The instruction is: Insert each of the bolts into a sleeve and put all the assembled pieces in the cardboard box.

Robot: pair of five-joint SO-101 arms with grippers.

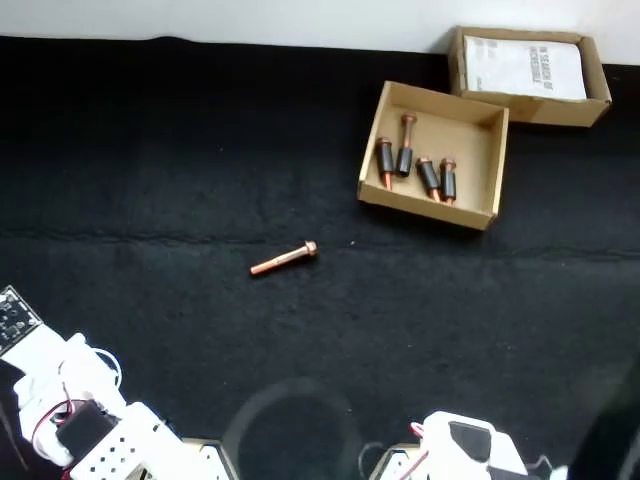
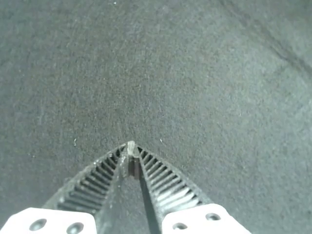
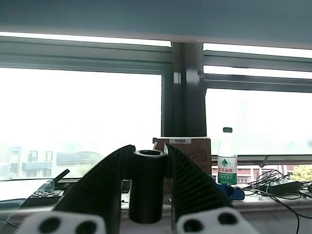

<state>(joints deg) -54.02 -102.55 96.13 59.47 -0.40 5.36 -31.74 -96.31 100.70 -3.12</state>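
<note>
One bare bolt [image 1: 284, 259] on worktop [image 1: 150, 150], apart from cardboard box [image 1: 420, 206]. Four assembled pieces [image 1: 428, 176] inside box. One sleeve [image 3: 147, 185], upright, in grasp of right jaws. Clenched left jaws, tip to tip.

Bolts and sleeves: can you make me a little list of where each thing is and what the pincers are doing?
loose bolt: lying on the black mat, no sleeve on it
box: open, holds four bolts in sleeves
sleeve: upright in the right pincer
right pincer: shut on the sleeve, facing a window
left pincer: shut, empty, over the mat
second box: next to the box, with a white paper inside
</note>
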